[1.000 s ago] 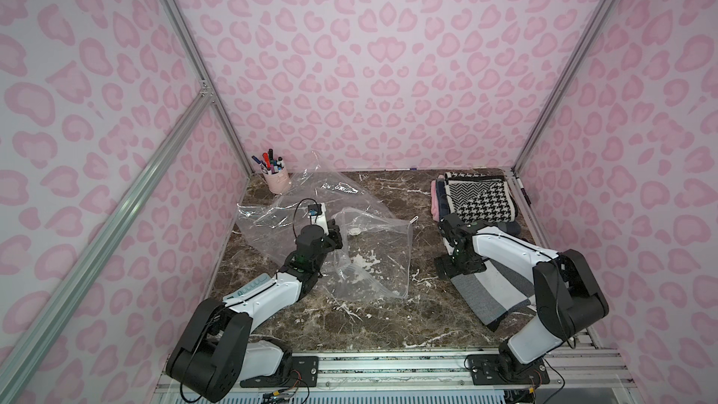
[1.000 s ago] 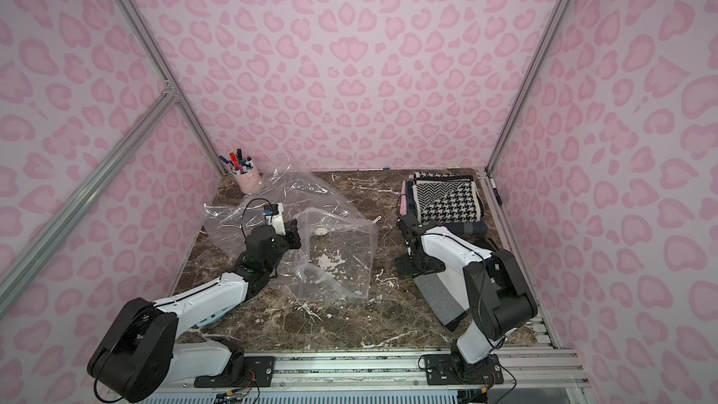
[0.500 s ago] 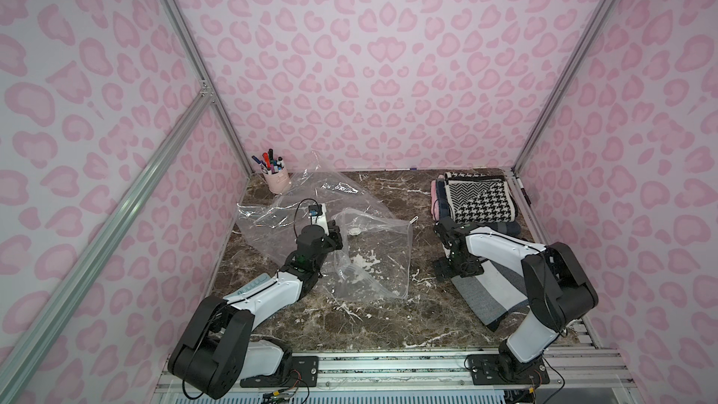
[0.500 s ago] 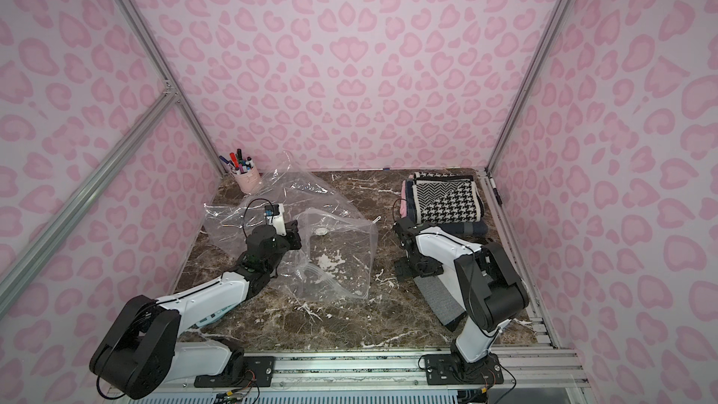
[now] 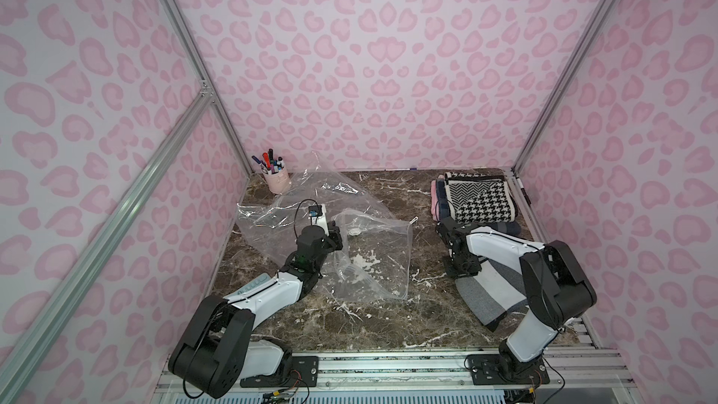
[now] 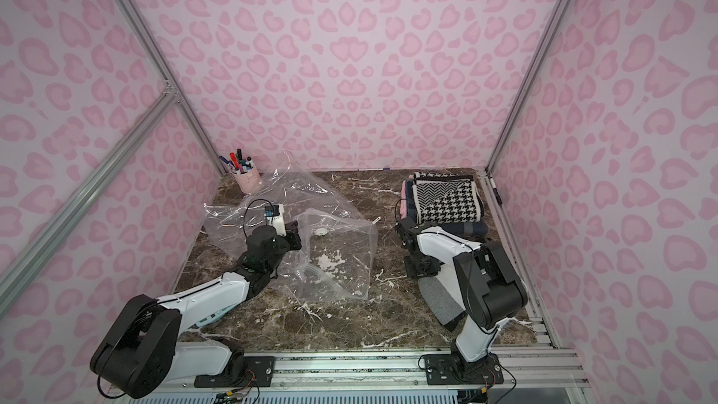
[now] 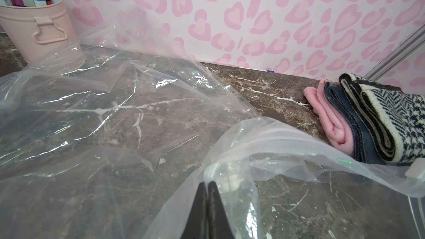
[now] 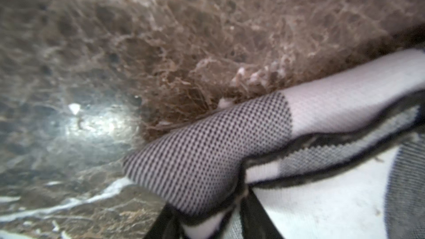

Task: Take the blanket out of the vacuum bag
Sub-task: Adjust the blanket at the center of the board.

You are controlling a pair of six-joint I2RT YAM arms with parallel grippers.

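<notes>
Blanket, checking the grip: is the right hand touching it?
Touching. The right wrist view shows the black fingers of the right hand pinching a fold of the blanket.

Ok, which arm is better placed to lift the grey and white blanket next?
Right. The right hand grips a fold of the grey and white blanket, near the folded stack. The left hand is shut on the edge of the vacuum bag, farther away.

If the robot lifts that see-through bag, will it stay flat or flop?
Probably flop: the bag is thin, crinkled plastic, sagging where the left fingers pinch its edge. It looks light, since it is only thin film. Its shiny surface may be slippery.
</notes>
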